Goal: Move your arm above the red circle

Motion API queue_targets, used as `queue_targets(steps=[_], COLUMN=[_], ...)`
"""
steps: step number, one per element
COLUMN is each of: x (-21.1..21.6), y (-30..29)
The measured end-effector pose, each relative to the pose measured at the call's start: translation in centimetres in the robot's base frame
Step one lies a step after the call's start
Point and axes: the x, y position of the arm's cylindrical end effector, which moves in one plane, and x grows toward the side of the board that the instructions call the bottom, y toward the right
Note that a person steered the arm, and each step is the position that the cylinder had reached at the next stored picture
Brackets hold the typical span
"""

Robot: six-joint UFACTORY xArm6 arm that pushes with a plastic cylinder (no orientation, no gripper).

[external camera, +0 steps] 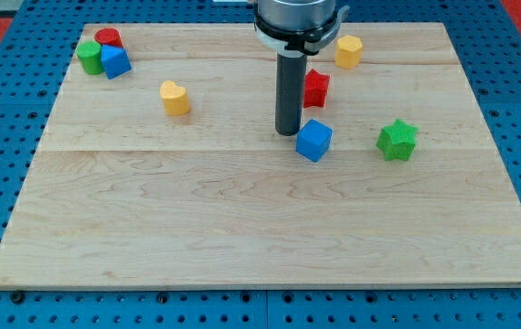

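The red circle (pixel 108 37) sits at the view's top left, touching a green circle-like block (pixel 89 57) and a blue triangle-like block (pixel 115 62). My tip (pixel 287 132) is near the board's middle, far to the right of the red circle. The tip stands just left of a blue block (pixel 313 140) and below-left of a red star-like block (pixel 316 88), partly hidden behind the rod.
A yellow heart-like block (pixel 175 98) lies between the tip and the red circle. A yellow hexagon-like block (pixel 348 51) is at the top right. A green star (pixel 397 140) is at the right. The wooden board (pixel 242 228) sits on a blue pegboard.
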Motion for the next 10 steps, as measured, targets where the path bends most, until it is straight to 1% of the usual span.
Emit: queue_targets(steps=[1, 2, 3, 4, 5, 6, 7, 8, 9, 10], x=[-1.0, -1.1, -4.5, -6.6, -8.2, -13.6, -17.4, -20.0, -20.0, -21.9], y=[-0.1, -0.2, -2.6, -5.1, -5.2, -8.1, -13.1, -18.6, -23.3, -26.6])
